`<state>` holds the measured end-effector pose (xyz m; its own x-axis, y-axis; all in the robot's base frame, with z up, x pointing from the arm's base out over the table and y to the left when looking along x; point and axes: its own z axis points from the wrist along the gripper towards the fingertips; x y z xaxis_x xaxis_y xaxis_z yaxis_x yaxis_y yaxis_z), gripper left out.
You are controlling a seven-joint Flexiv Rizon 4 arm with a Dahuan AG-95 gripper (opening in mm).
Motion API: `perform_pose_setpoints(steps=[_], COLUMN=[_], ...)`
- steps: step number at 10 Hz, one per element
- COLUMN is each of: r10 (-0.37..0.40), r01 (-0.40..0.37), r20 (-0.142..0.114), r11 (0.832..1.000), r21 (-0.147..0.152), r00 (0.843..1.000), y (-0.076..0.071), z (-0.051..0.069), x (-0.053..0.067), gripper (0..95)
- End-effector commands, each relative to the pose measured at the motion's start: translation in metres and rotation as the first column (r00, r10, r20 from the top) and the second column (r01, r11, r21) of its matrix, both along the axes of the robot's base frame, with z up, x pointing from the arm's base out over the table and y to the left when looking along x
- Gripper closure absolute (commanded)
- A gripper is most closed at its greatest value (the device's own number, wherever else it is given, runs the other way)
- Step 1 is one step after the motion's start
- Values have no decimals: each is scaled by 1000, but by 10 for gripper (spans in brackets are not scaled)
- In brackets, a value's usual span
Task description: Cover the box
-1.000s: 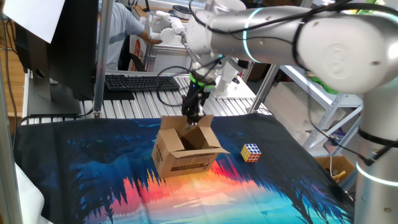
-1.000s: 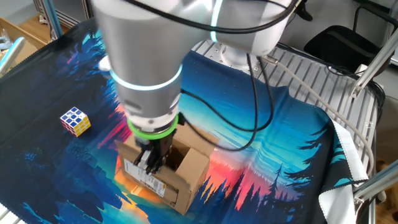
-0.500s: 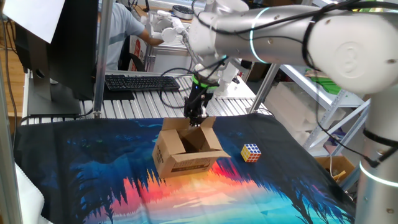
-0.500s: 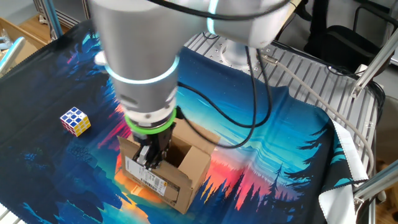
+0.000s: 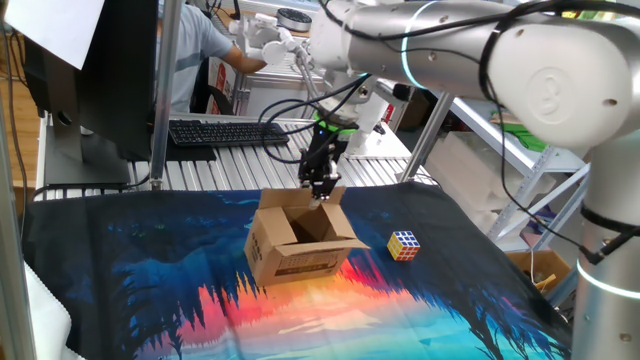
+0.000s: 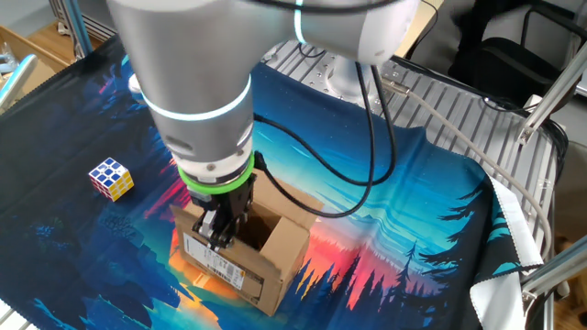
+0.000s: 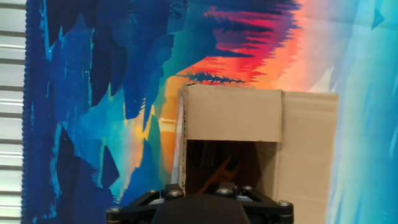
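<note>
My end effector [image 5: 321, 190] hangs directly above the box [image 5: 296, 240], at the rear edge of its open mouth; in the other fixed view it [image 6: 220, 240] sits over the opening close to the flap with the printed label. The fingers read as drawn together with nothing between them, though from the hand view only the base of the tool is visible, so I judge this from the fixed views alone.

The box [image 6: 240, 252] stands upright on the counter [image 5: 150, 280], near the middle of the patterned cloth, with its top open. In the hand view the box [image 7: 258, 149] lies straight below me, one flap [image 7: 231, 113] folded partly across the far side of the mouth and a second flap [image 7: 309, 155] lying to the right.

The Rubik's cube [image 5: 404, 244] rests apart from the box.

Judgement: covering remains incomplete; the next push must carry the near flap away from me, across the opening.
</note>
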<state>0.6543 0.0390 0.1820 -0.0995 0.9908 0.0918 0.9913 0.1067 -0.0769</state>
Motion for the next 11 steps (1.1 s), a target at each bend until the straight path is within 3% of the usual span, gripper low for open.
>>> perform_pose_setpoints(steps=[1,6,11], r10=[8,35,52], r01=[-8,-35,-52], r20=[-13,2,9], r11=[1000,999,998], r21=[20,19,20], r00=[1000,999,999], y=[-3,-9,-11], z=[4,-11,-18], x=[1,-7,-15], gripper=[570,570,570])
